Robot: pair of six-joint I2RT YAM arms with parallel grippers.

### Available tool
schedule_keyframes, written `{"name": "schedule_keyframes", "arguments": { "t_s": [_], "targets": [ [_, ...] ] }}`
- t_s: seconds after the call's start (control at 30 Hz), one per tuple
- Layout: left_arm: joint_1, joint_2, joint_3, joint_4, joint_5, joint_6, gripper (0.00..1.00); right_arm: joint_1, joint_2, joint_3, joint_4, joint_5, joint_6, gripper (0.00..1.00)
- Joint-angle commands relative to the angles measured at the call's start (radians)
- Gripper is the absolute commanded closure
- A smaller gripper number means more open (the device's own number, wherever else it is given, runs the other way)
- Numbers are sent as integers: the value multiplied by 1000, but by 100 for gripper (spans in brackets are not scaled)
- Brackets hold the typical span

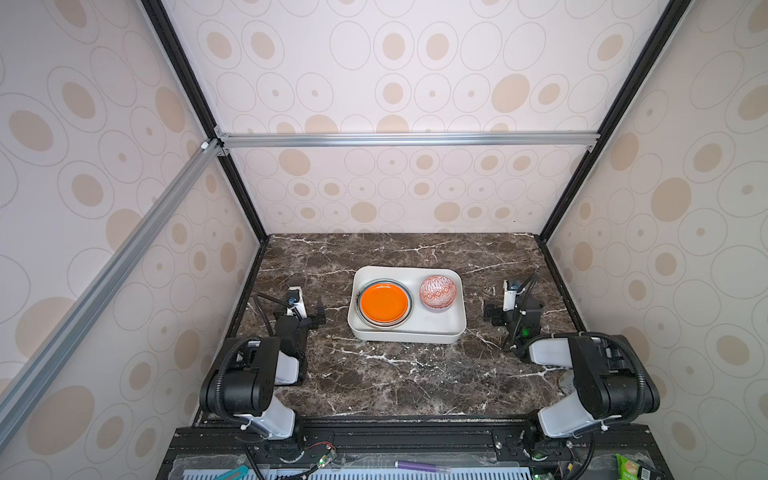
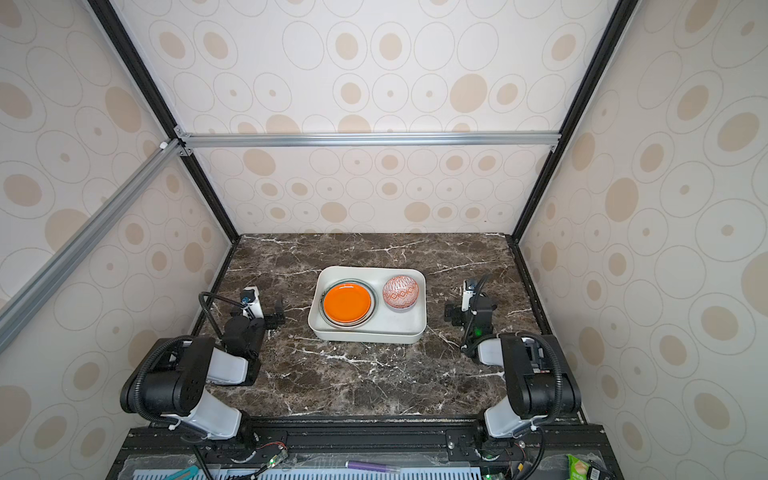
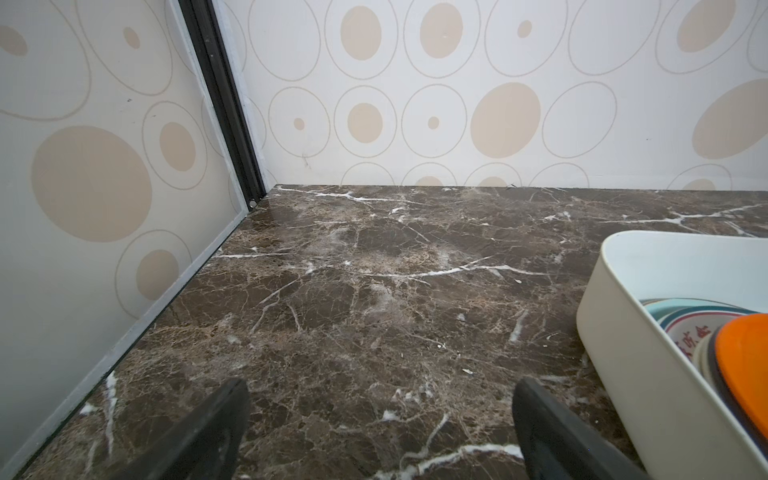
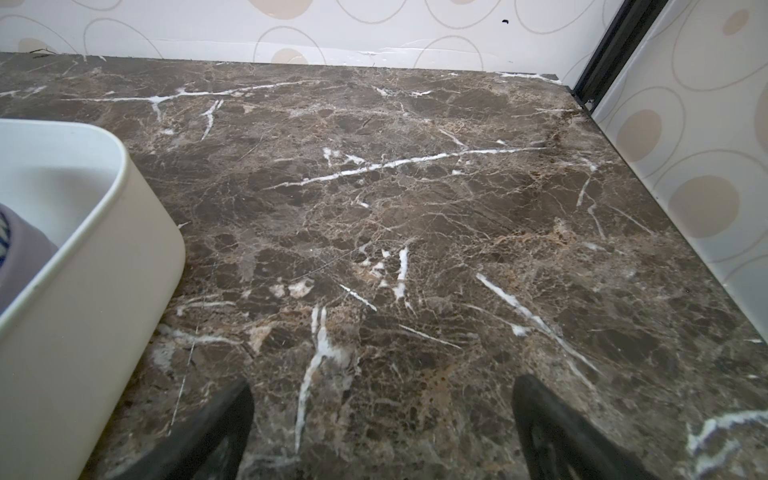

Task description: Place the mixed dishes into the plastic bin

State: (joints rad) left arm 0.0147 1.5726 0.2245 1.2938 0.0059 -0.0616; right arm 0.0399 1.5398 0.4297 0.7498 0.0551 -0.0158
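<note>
Bin (image 1: pixel 409 337) stands on the marble table (image 1: pixel 395 378), centre of frame in both top views. Inside it, on the frame-left side, is a stack of plates (image 1: pixel 384 325) with the orange plate (image 1: pixel 383 302) uppermost. The red-and-white bowl (image 1: pixel 438 292) sits upright on the frame-right side. Left gripper (image 1: pixel 319 311) is frame-left of the bin, clear of it, fingers apart and empty. Right gripper (image 1: pixel 491 312) is frame-right of the bin, likewise spread and holding nothing.
</note>
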Motion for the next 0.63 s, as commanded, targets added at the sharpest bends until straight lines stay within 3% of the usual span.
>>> {"name": "schedule_keyframes", "arguments": {
  "t_s": [0.0,0.6],
  "targets": [
    [-4,0,7,41,2,28,1,1,-2,-2,32,-6,-6,0],
    [-12,3,13,32,-5,36,1,1,-2,0,31,-7,-4,0]
  ]
}}
